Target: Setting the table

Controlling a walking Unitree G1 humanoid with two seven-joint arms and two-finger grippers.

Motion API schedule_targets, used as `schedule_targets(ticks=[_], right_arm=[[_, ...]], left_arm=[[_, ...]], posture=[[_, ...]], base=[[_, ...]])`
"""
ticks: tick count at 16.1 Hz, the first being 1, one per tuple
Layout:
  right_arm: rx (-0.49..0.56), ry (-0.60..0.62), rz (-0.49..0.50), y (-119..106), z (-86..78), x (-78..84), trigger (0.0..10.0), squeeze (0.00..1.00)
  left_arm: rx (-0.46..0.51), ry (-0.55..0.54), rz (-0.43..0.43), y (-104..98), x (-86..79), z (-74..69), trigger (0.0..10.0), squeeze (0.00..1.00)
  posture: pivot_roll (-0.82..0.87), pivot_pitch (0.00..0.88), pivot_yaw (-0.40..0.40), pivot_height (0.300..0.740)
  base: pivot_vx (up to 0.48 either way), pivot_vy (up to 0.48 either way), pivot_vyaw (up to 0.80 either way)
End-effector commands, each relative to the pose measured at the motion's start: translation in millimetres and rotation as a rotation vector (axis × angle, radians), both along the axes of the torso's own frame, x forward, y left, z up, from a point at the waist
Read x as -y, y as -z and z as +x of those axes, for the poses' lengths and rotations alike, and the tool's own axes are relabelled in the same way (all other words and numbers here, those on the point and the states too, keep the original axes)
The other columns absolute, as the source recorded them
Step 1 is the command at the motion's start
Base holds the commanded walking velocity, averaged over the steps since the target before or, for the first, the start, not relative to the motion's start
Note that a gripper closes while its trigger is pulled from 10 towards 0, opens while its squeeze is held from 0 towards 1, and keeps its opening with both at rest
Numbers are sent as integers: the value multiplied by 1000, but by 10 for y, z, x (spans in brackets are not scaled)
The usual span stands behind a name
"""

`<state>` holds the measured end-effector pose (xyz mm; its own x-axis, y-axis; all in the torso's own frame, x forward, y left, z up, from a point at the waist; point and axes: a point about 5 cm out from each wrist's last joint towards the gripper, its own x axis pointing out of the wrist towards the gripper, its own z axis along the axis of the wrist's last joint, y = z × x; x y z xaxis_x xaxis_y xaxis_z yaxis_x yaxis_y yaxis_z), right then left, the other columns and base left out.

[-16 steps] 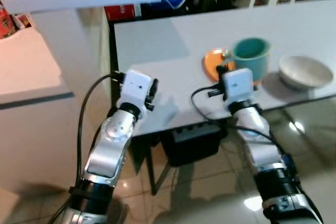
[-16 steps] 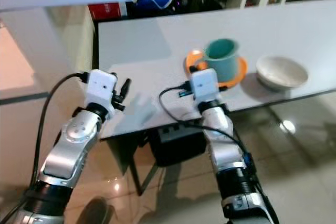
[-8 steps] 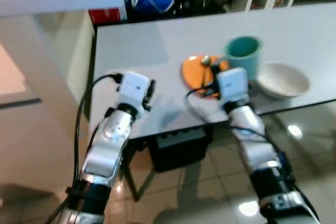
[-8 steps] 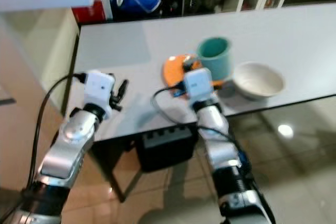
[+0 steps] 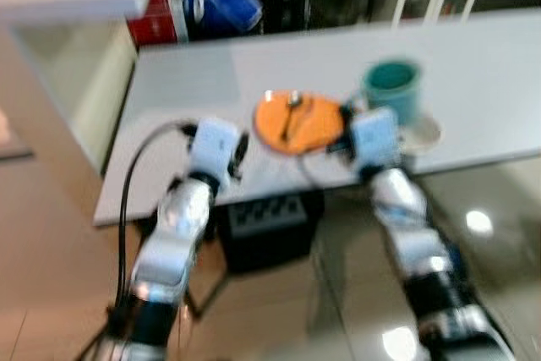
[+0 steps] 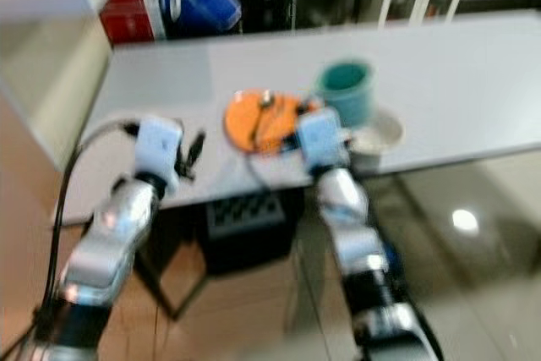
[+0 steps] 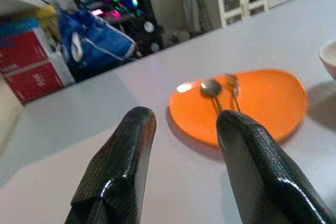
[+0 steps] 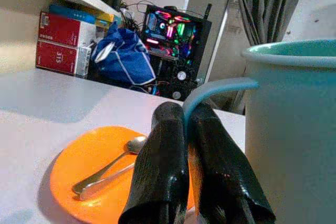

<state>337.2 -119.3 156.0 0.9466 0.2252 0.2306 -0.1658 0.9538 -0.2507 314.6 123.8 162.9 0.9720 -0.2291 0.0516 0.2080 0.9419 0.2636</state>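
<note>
White tabletop (image 5: 473, 73) runs across a cluttered room, with a red box (image 8: 59, 44) and a blue bag (image 8: 122, 56) behind its far edge and a lit computer case (image 8: 176, 29) beyond; the box bears white marks. Taking the orange plate (image 5: 299, 123) as the landmark, the left gripper (image 7: 181, 129) hovers to its left and a little nearer the robot, above the table's near edge, its two black fingers (image 7: 119, 166) spread apart with nothing between them. On the plate lie a spoon (image 7: 212, 88) and a fork (image 7: 232, 85) side by side, their long axes running from the plate's far rim toward its near rim, heads at the far side. Just right of the plate, the right gripper (image 8: 186, 124) has its fingers pressed together on the thin handle (image 8: 215, 88) of the teal mug (image 5: 394, 94), which is held at the plate's right edge with the handle pointing left toward the plate. A white bowl (image 5: 423, 133) sits right of the mug, partly hidden behind the right wrist. The head views are blurred, but the mug can be seen to be raised off the table. The mug appears to be the piece being placed, and the right arm is plainly the one engaged with it; the cutlery lies closer to the right gripper, though straight ahead of the empty left gripper's open fingers.
</note>
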Motion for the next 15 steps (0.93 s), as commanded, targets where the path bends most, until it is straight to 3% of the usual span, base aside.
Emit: schedule_targets(ticks=[1,7,15], right_arm=[[19,-50,9,-44,-1,-149,0,0],[18,-78,-3,-41,-3,-185,0,0],[29,-89,-14,-50,5,-209,0,0]], left_arm=[[14,-54,-12,-43,-116,24,10000,0],[20,-91,-14,-13,-123,-26,10000,0],[50,-63,2,-53,-68,-24,10000,0]], posture=[[72,12,49,740],[92,30,28,740],[87,22,31,740]], base=[[0,0,0],[0,0,0],[45,0,0]])
